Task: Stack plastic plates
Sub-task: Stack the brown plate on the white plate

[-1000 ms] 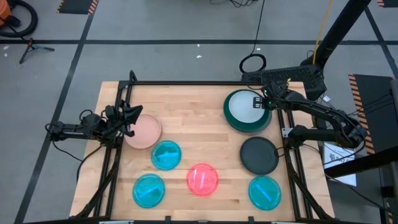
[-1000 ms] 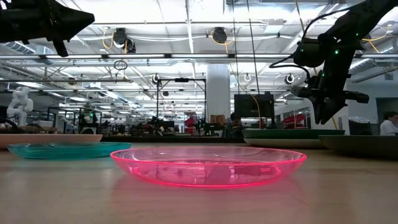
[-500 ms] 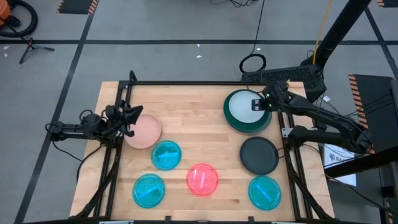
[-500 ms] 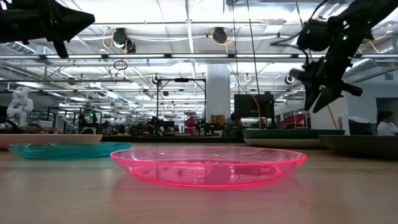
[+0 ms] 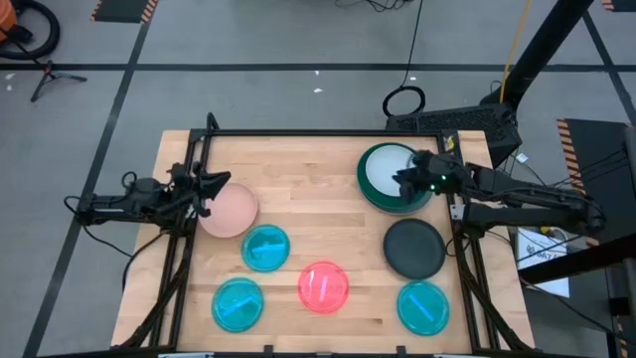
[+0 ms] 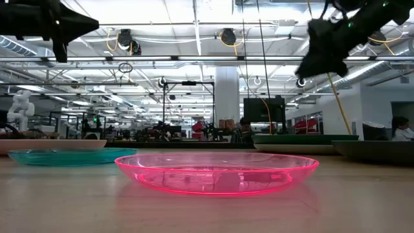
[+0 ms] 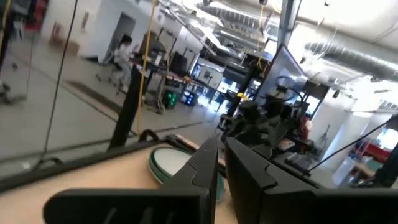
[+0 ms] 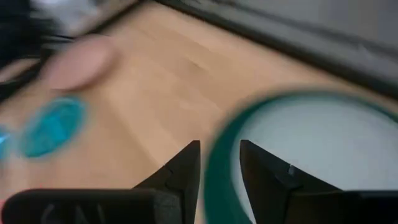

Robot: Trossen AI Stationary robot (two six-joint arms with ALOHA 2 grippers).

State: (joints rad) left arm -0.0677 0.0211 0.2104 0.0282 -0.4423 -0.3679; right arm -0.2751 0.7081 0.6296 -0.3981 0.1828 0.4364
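1. From above, we see a wooden table (image 5: 308, 214) with plates spread over it. At the upper right of the frame a pale blue-white plate (image 5: 386, 171) lies nested inside a large dark green plate (image 5: 370, 194).

2. Our right gripper (image 5: 405, 178) hangs above that pair. A second ago it sat low at the pale plate's right edge; since then it has lifted and swung toward the plate's middle.

3. In the right wrist view its two fingers (image 8: 181, 168) stand parted with nothing between them, the green rim showing through the gap. Its jaws widened over the last second, so we judge that it has let go of the pale plate.

4. We take this to mean one plate has just been stacked, and the right arm is free for another.

5. Our left gripper (image 5: 204, 187) waits at the left edge of the table, beside the peach-pink plate (image 5: 231, 211). Its jaws are nearly together on nothing and it has not moved.

6. Still loose on the table: a black plate (image 5: 414, 249) at the right; three cyan plates, at centre (image 5: 266, 248), lower left (image 5: 238, 304) and lower right (image 5: 423, 307); and a red-pink plate (image 5: 324, 287) at lower centre.

7. We cannot make out a grey plate.
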